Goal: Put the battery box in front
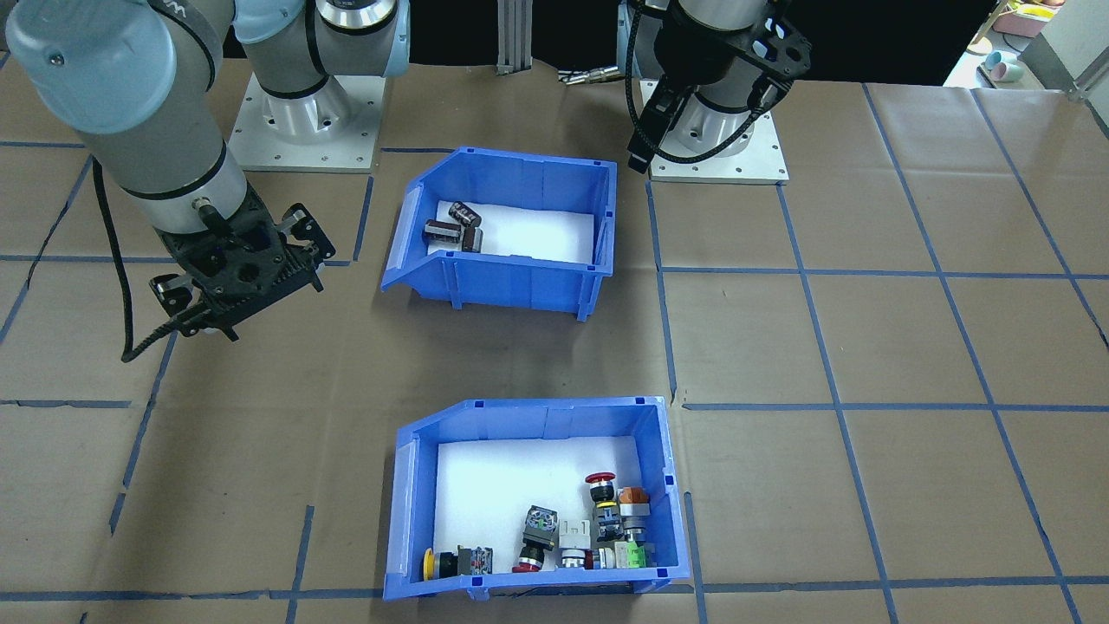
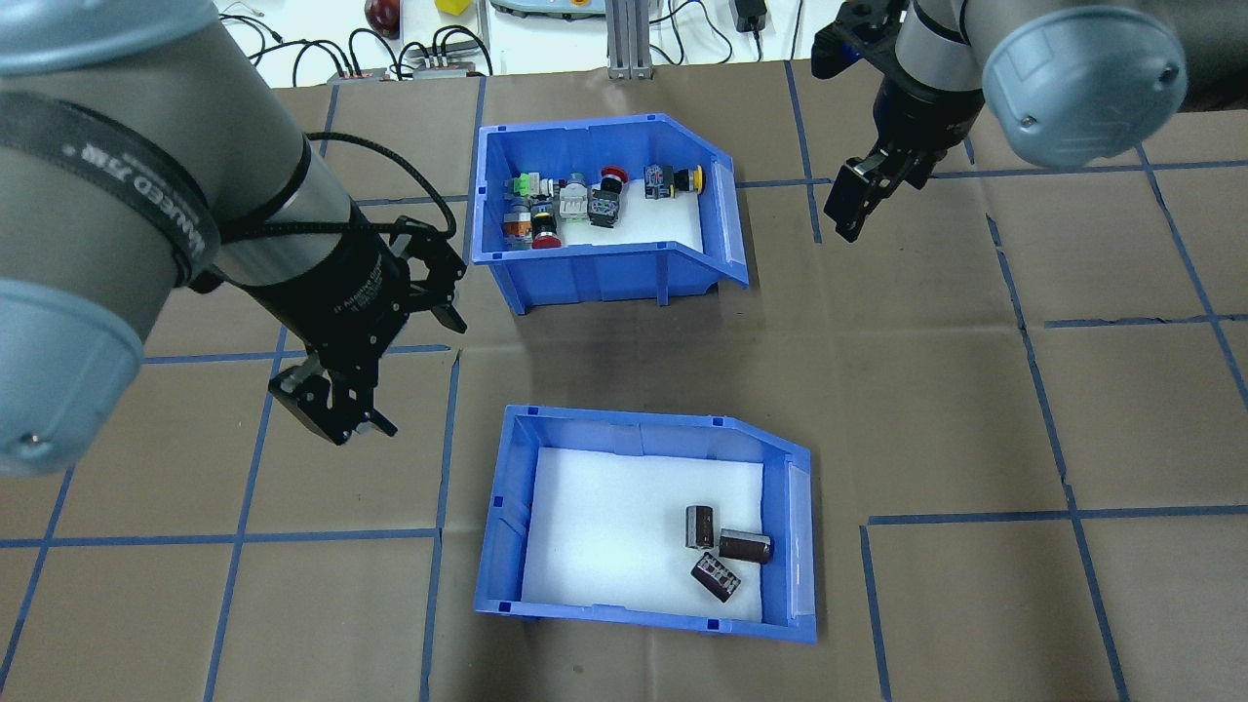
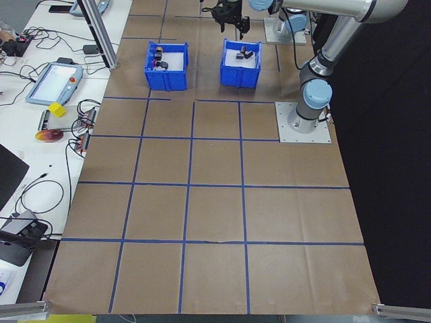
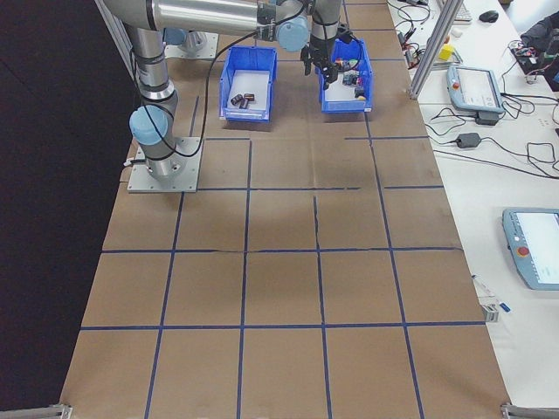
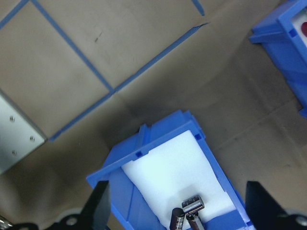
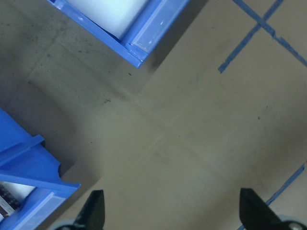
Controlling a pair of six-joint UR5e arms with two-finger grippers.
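Overhead view, left to right.

Left claw (image 2: pixel 385 361): mid-left, off the desk (image 2: pixel 926 390), fingers spread wide, nothing in it. It hangs just left of the gap between the two bins. Its wrist view looks down on the battery box's closed end, so it is probably lined up to take that wall.

Battery box (image 2: pixel 634 434): lower centre, flat on the desk, with nothing touching it. The sloped front faces frame right. Three cylinders (image 2: pixel 726 551) lie loose on the white foam, bunched at the sloped end. They would likely roll if the box tips, so any lift or slide should keep it level.

Button bin (image 2: pixel 604 273): upper centre, directly above the battery box with a strip of bare desk between them. It faces the same way, and its parts are heaped along the far wall.

Right claw (image 1: pixel 238 264): upper right, raised, also spread and empty. It sits right of the button bin and clear of both bins. Its wrist view shows only bin corners and bare desk, and it is still moving.

Judgement: neither bin is gripped. The battery box is on the row nearer the robot. If "front" means that row, it is already placed. If it means the far row, the bins have to swap.
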